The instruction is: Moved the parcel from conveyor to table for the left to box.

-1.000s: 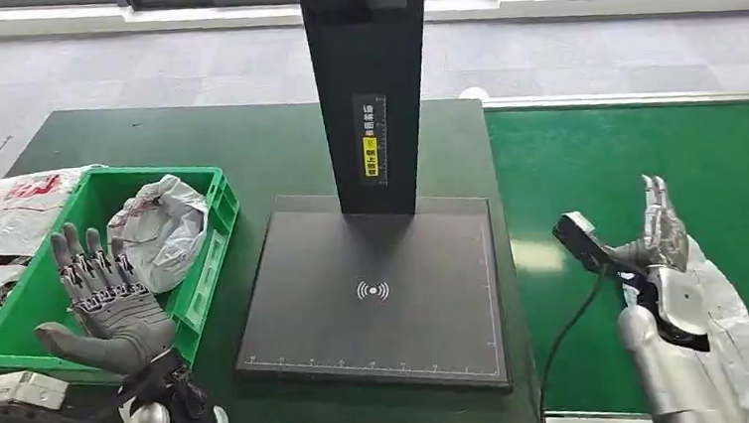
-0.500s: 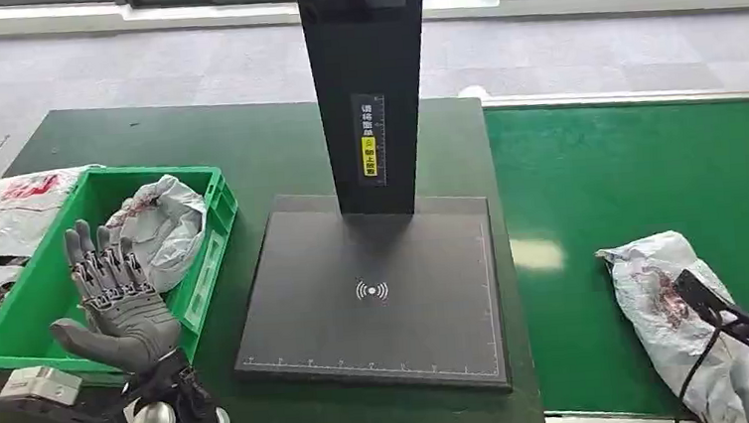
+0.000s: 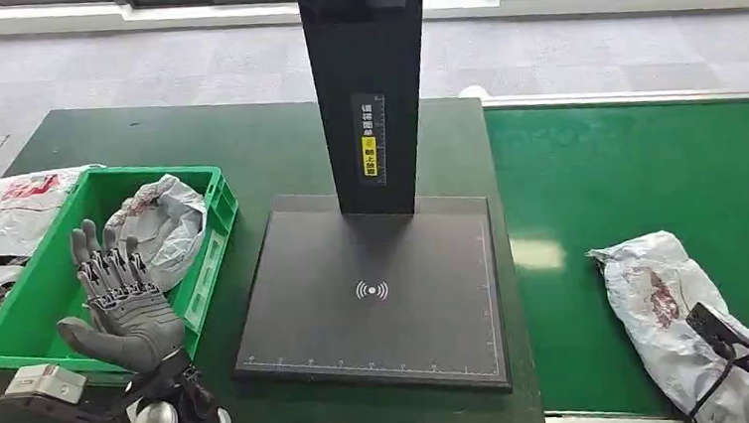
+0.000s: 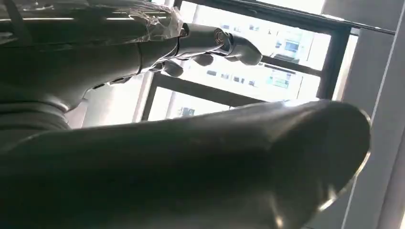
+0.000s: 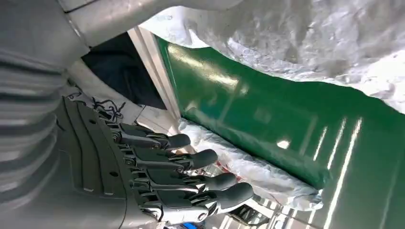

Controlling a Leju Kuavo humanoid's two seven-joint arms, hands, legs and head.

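While the belt carries one parcel, the rest lies thus.
Belt [image 3: 646,163]: one grey parcel [image 3: 661,311] at its near right edge, beside the right arm.
Table [image 3: 197,144]: one black scanner base [image 3: 376,291], one green crate [image 3: 75,262] at left edge.
Crate: one crumpled bag [image 3: 158,227] inside.
Left hand [image 3: 123,299]: fingers spread, empty, over crate's near edge.
Right hand [image 5: 157,176]: fingers extended, holding nothing.
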